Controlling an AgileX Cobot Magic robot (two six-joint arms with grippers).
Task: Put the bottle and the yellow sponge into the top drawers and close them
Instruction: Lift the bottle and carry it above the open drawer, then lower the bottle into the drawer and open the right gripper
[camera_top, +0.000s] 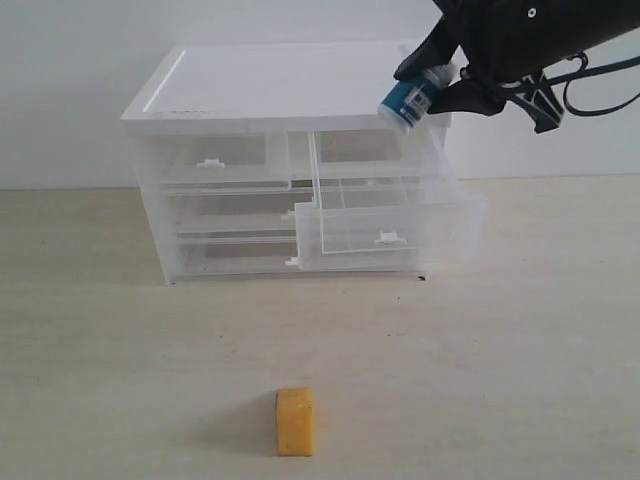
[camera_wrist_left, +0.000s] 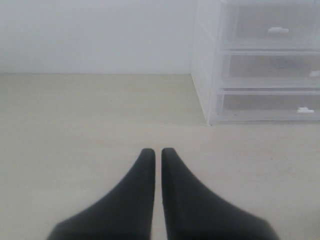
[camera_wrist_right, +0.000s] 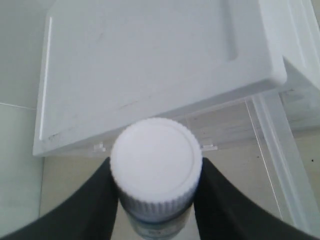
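My right gripper (camera_top: 425, 85) is shut on the bottle (camera_top: 408, 100), held tilted with its white cap (camera_wrist_right: 156, 160) pointing up-right, just above the pulled-out right top drawer (camera_top: 385, 215) of the cabinet (camera_top: 290, 85). The left top drawer (camera_top: 215, 160) is shut. The yellow sponge (camera_top: 295, 421) lies alone on the table near the front edge. My left gripper (camera_wrist_left: 157, 152) is shut with nothing in it, low over the table to the left of the cabinet (camera_wrist_left: 260, 60), and does not show in the exterior view.
Two full-width lower drawers (camera_top: 235, 215) sit shut under the top pair. The open drawer's front (camera_top: 390, 240) juts out over the beige table (camera_top: 500, 380). A white wall stands behind the cabinet.
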